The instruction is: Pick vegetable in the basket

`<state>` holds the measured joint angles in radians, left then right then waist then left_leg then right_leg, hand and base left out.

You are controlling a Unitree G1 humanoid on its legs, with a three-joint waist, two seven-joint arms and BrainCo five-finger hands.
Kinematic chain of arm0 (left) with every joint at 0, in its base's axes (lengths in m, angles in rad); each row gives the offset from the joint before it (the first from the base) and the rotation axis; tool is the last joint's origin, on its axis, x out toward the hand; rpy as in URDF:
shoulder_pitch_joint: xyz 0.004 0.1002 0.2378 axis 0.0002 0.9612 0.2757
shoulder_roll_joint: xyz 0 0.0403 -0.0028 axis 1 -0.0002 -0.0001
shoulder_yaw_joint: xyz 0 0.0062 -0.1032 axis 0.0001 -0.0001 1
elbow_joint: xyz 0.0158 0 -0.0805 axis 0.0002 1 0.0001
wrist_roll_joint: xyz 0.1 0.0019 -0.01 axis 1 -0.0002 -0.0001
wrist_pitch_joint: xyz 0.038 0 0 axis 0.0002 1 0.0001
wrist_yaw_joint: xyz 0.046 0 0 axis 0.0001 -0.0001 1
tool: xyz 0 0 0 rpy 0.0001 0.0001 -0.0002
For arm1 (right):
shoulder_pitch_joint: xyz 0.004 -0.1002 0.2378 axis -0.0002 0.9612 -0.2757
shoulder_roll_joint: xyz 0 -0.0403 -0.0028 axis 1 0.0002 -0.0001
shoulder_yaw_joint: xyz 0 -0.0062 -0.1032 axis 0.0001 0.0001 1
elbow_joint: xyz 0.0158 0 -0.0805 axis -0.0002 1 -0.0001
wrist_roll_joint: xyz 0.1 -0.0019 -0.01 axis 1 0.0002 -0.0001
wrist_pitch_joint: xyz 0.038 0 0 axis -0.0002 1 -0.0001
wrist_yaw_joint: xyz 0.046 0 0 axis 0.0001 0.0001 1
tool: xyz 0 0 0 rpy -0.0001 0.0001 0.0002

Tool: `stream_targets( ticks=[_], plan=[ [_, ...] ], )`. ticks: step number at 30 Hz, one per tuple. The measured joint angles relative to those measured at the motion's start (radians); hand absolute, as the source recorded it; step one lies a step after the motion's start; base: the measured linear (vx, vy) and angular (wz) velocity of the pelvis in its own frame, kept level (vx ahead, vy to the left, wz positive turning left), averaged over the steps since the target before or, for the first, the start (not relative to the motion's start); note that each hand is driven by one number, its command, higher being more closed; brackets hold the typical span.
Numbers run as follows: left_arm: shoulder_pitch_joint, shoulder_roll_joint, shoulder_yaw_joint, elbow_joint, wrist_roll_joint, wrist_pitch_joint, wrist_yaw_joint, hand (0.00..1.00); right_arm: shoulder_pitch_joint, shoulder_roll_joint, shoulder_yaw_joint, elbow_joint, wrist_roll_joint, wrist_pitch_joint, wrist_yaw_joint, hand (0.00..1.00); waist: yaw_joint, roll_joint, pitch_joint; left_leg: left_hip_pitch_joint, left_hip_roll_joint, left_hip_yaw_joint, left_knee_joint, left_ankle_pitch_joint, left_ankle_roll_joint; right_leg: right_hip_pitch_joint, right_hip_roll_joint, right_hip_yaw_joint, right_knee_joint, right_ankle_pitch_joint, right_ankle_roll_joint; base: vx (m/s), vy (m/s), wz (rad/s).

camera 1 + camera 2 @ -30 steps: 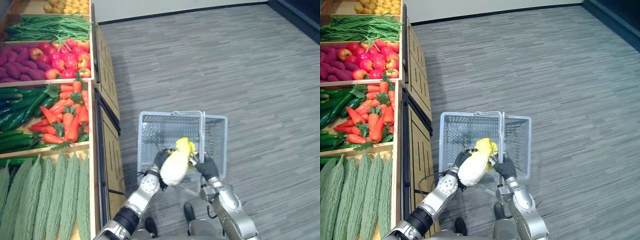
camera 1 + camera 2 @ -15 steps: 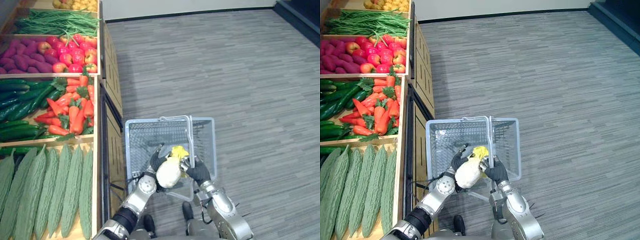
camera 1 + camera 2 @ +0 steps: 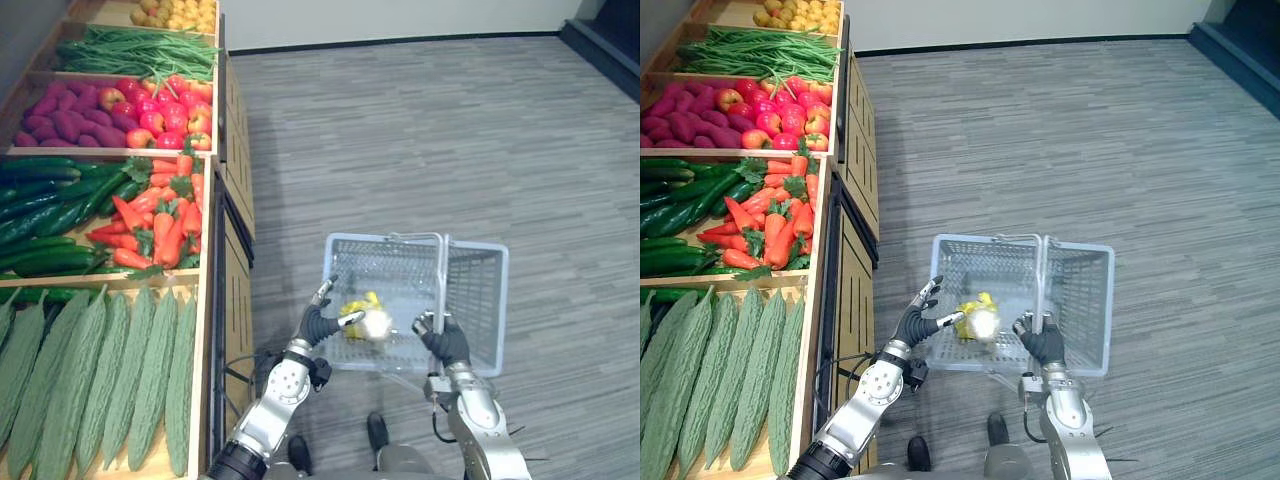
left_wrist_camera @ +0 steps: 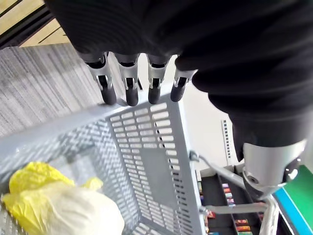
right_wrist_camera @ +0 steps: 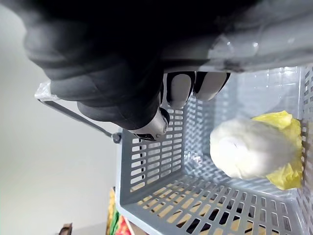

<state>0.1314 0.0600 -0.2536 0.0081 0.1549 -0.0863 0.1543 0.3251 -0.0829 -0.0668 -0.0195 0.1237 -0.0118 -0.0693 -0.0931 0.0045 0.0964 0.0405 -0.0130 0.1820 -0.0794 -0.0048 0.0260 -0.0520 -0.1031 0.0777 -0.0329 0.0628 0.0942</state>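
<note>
Left robot hand (image 3: 318, 322): open, with the fingers (image 4: 128, 83) straight and spread. It hovers at the basket's rim on the shelf side and holds nothing.
Right robot hand (image 3: 445, 343): fingers curled tight round the handle (image 3: 442, 270) at its near end.
Cabbage (image 3: 366, 323): pale body with yellow leaves. It lies inside the basket, in the near part and on the left robot hand's side, free of both hands.
Basket (image 3: 480, 300): grey plastic with slotted walls. It sits in front of the robot, over the floor and just beside the shelf front.
Floor (image 3: 450, 130): grey striped carpet.
Shelf (image 3: 235, 290): wooden crates in a row along the robot's left.
Nearest crate: bitter gourds (image 3: 100, 370) laid side by side.
Next crate: cucumbers (image 3: 45, 215) with carrots (image 3: 160, 215) beside them, towards the aisle.
Third crate: purple sweet potatoes (image 3: 60, 120) and red apples (image 3: 165, 110).
Fourth crate: green beans (image 3: 130, 50).
Farthest crate: yellow produce (image 3: 180, 12), too small to identify.
</note>
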Motion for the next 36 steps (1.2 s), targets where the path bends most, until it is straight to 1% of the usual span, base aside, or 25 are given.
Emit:
stream_targets(
  ticks=[3, 5, 9, 12, 14, 15, 16, 17, 18, 19, 21, 22, 23, 24, 25, 26, 27, 28, 29, 30, 31, 32, 34, 35, 36],
  plan=[
    [0.071, -0.007, 0.084, -0.046, -0.06, -0.009, 0.0, 0.0, 0.003, 0.002, -0.051, 0.026, 0.0, 0.001, -0.004, 1.0, 0.004, 0.003, -0.002, 0.018, -0.001, 0.0, -0.012, 0.001, -0.001, 0.017, 0.0, -0.003, -0.006, -0.001, 0.002, 0.0, 0.0, 0.0],
    [0.117, -0.009, 0.164, -0.059, -0.115, -0.011, 0.001, 0.0, 0.015, 0.005, -0.099, 0.029, 0.001, 0.001, -0.013, 1.0, 0.026, 0.002, -0.002, 0.021, -0.003, 0.003, -0.013, -0.001, -0.004, 0.019, 0.001, -0.004, -0.006, -0.004, 0.004, 0.0, 0.0, 0.0],
    [0.173, -0.023, 0.27, -0.06, -0.154, -0.011, 0.011, 0.0, 0.017, 0.018, -0.137, 0.035, 0.002, 0.001, -0.019, 1.0, 0.045, -0.004, -0.006, 0.022, -0.005, 0.012, -0.013, -0.004, -0.006, 0.019, -0.002, -0.006, -0.005, -0.019, 0.007, 0.0, -0.009, -0.01],
    [0.21, -0.032, 0.323, -0.084, -0.187, -0.011, 0.03, 0.0, 0.019, 0.036, -0.164, 0.035, 0.003, 0.001, -0.025, 1.0, 0.056, -0.016, -0.009, 0.015, -0.003, 0.018, 0.011, -0.029, -0.002, 0.007, -0.004, -0.018, 0.033, -0.081, 0.013, 0.0, -0.028, 0.04],
    [0.226, -0.04, 0.335, -0.098, -0.193, -0.011, 0.041, 0.0, 0.016, 0.039, -0.164, 0.036, 0.002, 0.001, -0.036, 1.0, 0.065, -0.032, -0.008, -0.009, -0.001, 0.027, 0.084, -0.079, -0.005, -0.039, -0.009, -0.02, 0.141, -0.152, 0.017, 0.02, -0.013, 0.0],
    [0.232, -0.044, 0.335, -0.098, -0.193, -0.011, 0.045, 0.0, 0.016, 0.039, -0.164, 0.036, 0.002, 0.001, -0.038, 1.0, 0.068, -0.044, -0.005, -0.025, 0.001, 0.033, 0.151, -0.13, -0.004, -0.063, -0.024, -0.028, 0.229, -0.194, 0.033, 0.07, -0.028, -0.02],
    [0.234, -0.05, 0.335, -0.097, -0.192, -0.01, 0.047, 0.0, 0.014, 0.037, -0.164, 0.037, 0.001, 0.001, -0.038, 1.0, 0.064, -0.047, -0.001, -0.035, 0.011, 0.032, 0.204, -0.172, -0.002, -0.089, -0.026, -0.052, 0.317, -0.199, 0.033, 0.06, -0.028, -0.1],
    [0.238, -0.056, 0.334, -0.095, -0.192, -0.009, 0.051, 0.0, 0.002, 0.038, -0.163, 0.049, 0.0, 0.001, -0.038, 1.0, 0.065, -0.039, 0.002, -0.039, 0.031, 0.027, 0.247, -0.206, 0.009, -0.154, -0.034, -0.1, 0.475, -0.196, 0.038, 0.06, -0.02, -0.05],
    [0.237, -0.055, 0.334, -0.093, -0.192, -0.009, 0.054, 0.0, -0.009, 0.038, -0.159, 0.064, 0.0, 0.001, -0.038, 1.0, 0.061, -0.029, 0.007, -0.017, 0.05, 0.023, 0.261, -0.219, 0.02, -0.21, -0.039, -0.146, 0.594, -0.203, 0.026, 0.09, -0.024, 0.04],
    [0.232, -0.055, 0.325, -0.09, -0.192, -0.009, 0.066, 0.0, -0.018, 0.038, -0.157, 0.082, 0.0, 0.001, -0.038, 1.0, 0.051, -0.016, 0.016, -0.003, 0.067, 0.014, 0.262, -0.232, 0.02, -0.239, -0.043, -0.197, 0.626, -0.234, -0.017, 0.17, -0.024, 0.13],
    [0.199, -0.041, 0.327, -0.074, -0.192, -0.011, 0.072, 0.0, -0.024, 0.036, -0.157, 0.084, 0.0, 0.001, -0.038, 1.0, 0.053, -0.02, 0.014, 0.009, 0.088, 0.002, 0.262, -0.253, 0.01, -0.282, -0.044, -0.247, 0.563, -0.24, -0.033, 0.3, -0.073, 0.13],
    [0.166, -0.035, 0.328, -0.044, -0.192, -0.011, 0.072, 0.0, -0.042, 0.031, -0.16, 0.084, -0.002, 0.001, -0.038, 1.0, 0.049, -0.016, 0.017, 0.017, 0.102, -0.016, 0.261, -0.263, -0.004, -0.306, -0.036, -0.263, 0.471, -0.224, -0.043, 0.44, -0.156, 0.22],
    [0.136, -0.032, 0.328, -0.01, -0.191, -0.01, 0.074, 0.0, -0.059, 0.021, -0.162, 0.084, -0.01, 0.001, -0.038, 1.0, 0.048, -0.006, 0.024, 0.026, 0.116, -0.029, 0.258, -0.264, -0.02, -0.321, -0.017, -0.25, 0.381, -0.174, -0.044, 0.44, -0.163, 0.29],
    [0.109, -0.034, 0.327, 0.018, -0.189, -0.009, 0.08, 0.0, -0.07, 0.007, -0.163, 0.084, -0.018, 0.001, -0.038, 1.0, 0.045, 0.004, 0.031, 0.04, 0.128, -0.038, 0.253, -0.261, -0.039, -0.322, -0.001, -0.225, 0.275, -0.106, -0.044, 0.47, -0.206, 0.46],
    [0.085, -0.037, 0.325, 0.03, -0.182, -0.009, 0.088, 0.0, -0.073, -0.012, -0.163, 0.083, -0.025, 0.001, -0.038, 1.0, 0.036, -0.003, 0.031, 0.057, 0.132, -0.055, 0.255, -0.273, -0.068, -0.318, 0.006, -0.185, 0.164, -0.023, -0.027, 0.39, -0.198, 0.52],
    [0.08, -0.036, 0.325, 0.03, -0.182, -0.01, 0.092, 0.0, -0.073, -0.017, -0.163, 0.083, -0.031, 0.001, -0.038, 1.0, 0.032, -0.008, 0.031, 0.072, 0.13, -0.063, 0.258, -0.286, -0.088, -0.315, 0.001, -0.159, 0.14, 0.005, -0.032, 0.5, -0.297, 0.67],
    [0.072, -0.042, 0.333, 0.042, -0.181, -0.009, 0.095, 0.0, -0.076, -0.033, -0.162, 0.085, -0.04, 0.001, -0.038, 1.0, 0.019, 0.002, 0.037, 0.107, 0.147, -0.093, 0.282, -0.322, -0.122, -0.306, 0.004, -0.148, 0.181, 0.121, -0.046, 0.5, -0.308, 0.4],
    [0.064, -0.068, 0.333, 0.053, -0.181, -0.007, 0.095, 0.0, -0.095, -0.058, -0.158, 0.092, -0.045, 0.008, -0.038, 1.0, 0.026, 0.05, 0.048, 0.11, 0.191, -0.1, 0.324, -0.32, -0.142, -0.309, 0.037, -0.172, 0.264, 0.06, -0.066, 0.59, -0.378, 0.26],
    [0.068, -0.082, 0.332, 0.051, -0.18, -0.009, 0.095, 0.0, -0.108, -0.063, -0.144, 0.092, -0.05, 0.023, -0.034, 1.0, 0.032, 0.06, 0.05, 0.1, 0.209, -0.111, 0.404, -0.277, -0.159, -0.316, 0.051, -0.18, 0.353, -0.019, -0.087, 0.47, -0.313, 0.03],
    [0.074, -0.088, 0.331, 0.051, -0.18, -0.011, 0.094, 0.0, -0.11, -0.063, -0.133, 0.092, -0.054, 0.024, -0.033, 1.0, 0.036, 0.061, 0.05, 0.084, 0.218, -0.123, 0.467, -0.254, -0.156, -0.305, 0.056, -0.186, 0.377, -0.051, -0.096, 0.45, -0.345, 0.07],
    [0.079, -0.103, 0.331, 0.046, -0.181, -0.011, 0.093, 0.0, -0.106, -0.062, -0.112, 0.092, -0.056, 0.024, -0.032, 1.0, 0.048, 0.061, 0.051, 0.02, 0.244, -0.143, 0.639, -0.183, -0.129, -0.26, 0.074, -0.198, 0.383, -0.095, -0.111, 0.44, -0.332, 0.16],
    [0.094, -0.116, 0.325, 0.036, -0.183, -0.012, 0.091, 0.0, -0.101, -0.063, -0.092, 0.09, -0.055, 0.024, -0.03, 1.0, 0.054, 0.06, 0.054, -0.052, 0.282, -0.148, 0.827, -0.082, -0.091, -0.191, 0.095, -0.217, 0.355, -0.129, -0.124, 0.44, -0.316, 0.21],
    [0.114, -0.117, 0.303, 0.024, -0.184, -0.012, 0.089, 0.0, -0.095, -0.05, -0.076, 0.077, -0.052, 0.025, -0.037, 1.0, 0.059, 0.059, 0.062, -0.139, 0.331, -0.097, 1.038, -0.089, -0.082, -0.064, 0.114, -0.248, 0.289, -0.153, -0.143, 0.44, -0.263, 0.36],
    [0.137, -0.119, 0.295, -0.003, -0.184, -0.013, 0.09, 0.0, -0.085, -0.043, -0.075, 0.047, -0.051, 0.024, -0.04, 1.0, 0.071, 0.046, 0.068, -0.189, 0.333, -0.046, 1.098, -0.106, -0.061, -0.008, 0.114, -0.259, 0.255, -0.163, -0.15, 0.41, -0.231, 0.35],
    [0.142, -0.119, 0.293, -0.013, -0.184, -0.014, 0.09, 0.0, -0.078, -0.044, -0.076, 0.03, -0.051, 0.023, -0.04, 1.0, 0.077, 0.048, 0.068, -0.212, 0.329, -0.02, 1.103, -0.122, -0.059, 0.017, 0.113, -0.268, 0.237, -0.166, -0.153, 0.39, -0.188, 0.31]
  ],
)
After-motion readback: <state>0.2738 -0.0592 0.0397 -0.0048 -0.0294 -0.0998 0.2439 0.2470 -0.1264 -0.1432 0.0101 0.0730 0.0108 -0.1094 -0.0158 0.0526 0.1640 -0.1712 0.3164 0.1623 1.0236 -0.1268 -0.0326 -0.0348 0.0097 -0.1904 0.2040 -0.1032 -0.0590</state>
